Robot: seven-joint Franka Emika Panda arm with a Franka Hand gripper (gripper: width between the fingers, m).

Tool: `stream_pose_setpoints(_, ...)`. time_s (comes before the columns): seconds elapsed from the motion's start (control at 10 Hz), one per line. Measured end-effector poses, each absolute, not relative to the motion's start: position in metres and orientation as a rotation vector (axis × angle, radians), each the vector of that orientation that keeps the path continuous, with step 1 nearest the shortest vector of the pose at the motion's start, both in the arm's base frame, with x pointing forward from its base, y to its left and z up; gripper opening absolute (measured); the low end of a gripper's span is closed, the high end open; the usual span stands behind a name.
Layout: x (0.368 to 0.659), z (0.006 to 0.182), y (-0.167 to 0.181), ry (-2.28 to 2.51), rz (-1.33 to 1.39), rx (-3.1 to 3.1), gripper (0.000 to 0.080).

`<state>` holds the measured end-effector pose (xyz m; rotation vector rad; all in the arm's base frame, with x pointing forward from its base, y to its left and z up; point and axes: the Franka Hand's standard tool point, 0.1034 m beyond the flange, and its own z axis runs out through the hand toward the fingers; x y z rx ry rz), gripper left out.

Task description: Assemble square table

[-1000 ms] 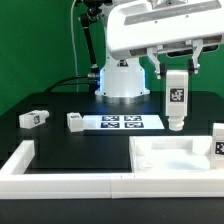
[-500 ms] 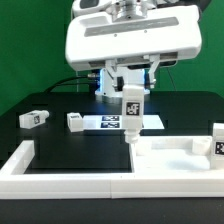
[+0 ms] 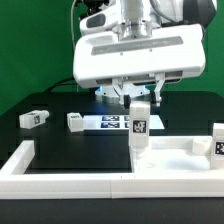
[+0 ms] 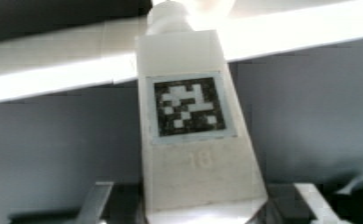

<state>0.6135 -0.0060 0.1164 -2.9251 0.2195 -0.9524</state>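
Observation:
My gripper [image 3: 139,101] is shut on a white leg block [image 3: 140,125] with a black-and-white tag. It holds the leg upright, lower end just above the near left corner of the white square slab [image 3: 175,157]. In the wrist view the leg [image 4: 199,120] fills the middle, tag facing the camera, held between the two fingers [image 4: 110,200]. The gripper's midpoint in that view [image 4: 203,205] lies on the leg. Two more leg blocks [image 3: 33,118] [image 3: 75,121] lie on the black table at the exterior view's left. Another leg [image 3: 218,141] stands at the right edge.
The marker board [image 3: 115,123] lies flat behind the held leg. A long low white border wall [image 3: 60,170] runs along the front and the left. The arm's white base [image 3: 110,85] stands at the back, before a green backdrop.
The arm has carried the leg from the exterior view's right toward the left, then a little back right and lower, down to the slab's near left corner.

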Motion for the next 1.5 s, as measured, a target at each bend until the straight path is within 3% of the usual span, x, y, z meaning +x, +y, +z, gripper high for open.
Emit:
stream_pose_setpoints(0.9,0.614,0.103,0.009,0.195,-0.921,-2.921,0.0297)
stream_pose_setpoints(1.1,0.61,0.093,0.008,0.2,-0.899,-2.928,0.0297)
stream_pose_setpoints(1.5,0.613,0.093,0.009,0.218,-0.893,-2.936,0.0297)
